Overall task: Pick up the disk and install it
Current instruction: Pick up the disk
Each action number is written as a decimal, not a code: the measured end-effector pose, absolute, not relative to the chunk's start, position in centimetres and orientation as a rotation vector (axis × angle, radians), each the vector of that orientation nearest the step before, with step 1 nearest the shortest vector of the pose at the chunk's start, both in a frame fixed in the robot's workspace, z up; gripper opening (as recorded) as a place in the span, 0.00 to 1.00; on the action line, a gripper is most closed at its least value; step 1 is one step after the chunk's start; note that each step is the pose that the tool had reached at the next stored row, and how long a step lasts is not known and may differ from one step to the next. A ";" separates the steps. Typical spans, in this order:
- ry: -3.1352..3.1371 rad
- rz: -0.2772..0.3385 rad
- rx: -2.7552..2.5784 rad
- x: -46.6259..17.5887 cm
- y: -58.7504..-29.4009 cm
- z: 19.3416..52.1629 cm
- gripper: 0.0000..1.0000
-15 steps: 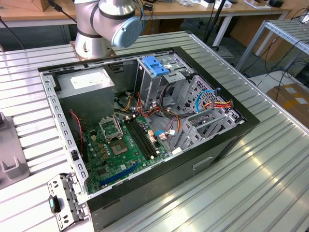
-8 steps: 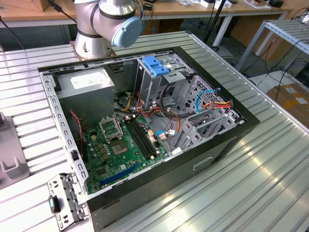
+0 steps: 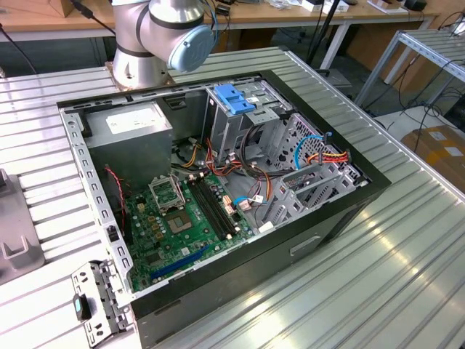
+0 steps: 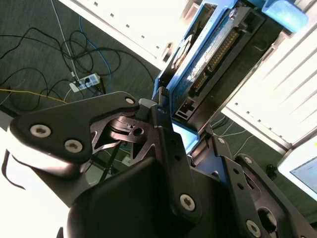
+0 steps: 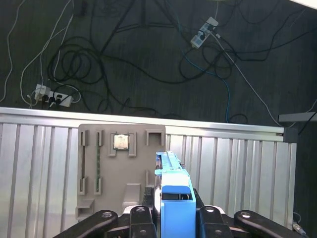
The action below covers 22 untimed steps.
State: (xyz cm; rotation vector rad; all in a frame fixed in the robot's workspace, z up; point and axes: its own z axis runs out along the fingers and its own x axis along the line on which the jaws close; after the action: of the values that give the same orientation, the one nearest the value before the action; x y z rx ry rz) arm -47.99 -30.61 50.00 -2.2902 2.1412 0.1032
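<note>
Grey parts tray [image 5: 121, 168] on the ribbed desk [image 5: 39, 163] sits below the end effector [image 5: 173, 215], which is clamped on the disk [image 5: 174, 173]; the disk's blue carrier sticks out past the fingers. Step, as I judge it: disk picked, not yet installed. Seating it likely needs the carrier squared to the drive bay [image 3: 243, 109].

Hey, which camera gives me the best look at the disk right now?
The second wrist view: the disk shows one face and its connector end, clamped in the gripper. The first wrist view shows it edge-on, mostly its blue carrier. The exterior view shows the computer case.
</note>
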 end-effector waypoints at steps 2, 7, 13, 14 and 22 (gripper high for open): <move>2.141 0.103 -2.290 -47.9 -30.6 50.0 0.37; 2.141 0.103 -2.290 -47.8 -30.6 50.0 0.37; 2.141 0.103 -2.290 -47.5 -30.6 50.0 0.37; 2.141 0.103 -2.290 -47.5 -30.6 50.0 0.37; 2.142 0.102 -2.291 -47.0 -30.6 50.0 0.37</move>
State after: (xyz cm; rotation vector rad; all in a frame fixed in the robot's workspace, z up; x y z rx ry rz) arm -47.03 -30.61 50.00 -2.2907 2.1417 0.1023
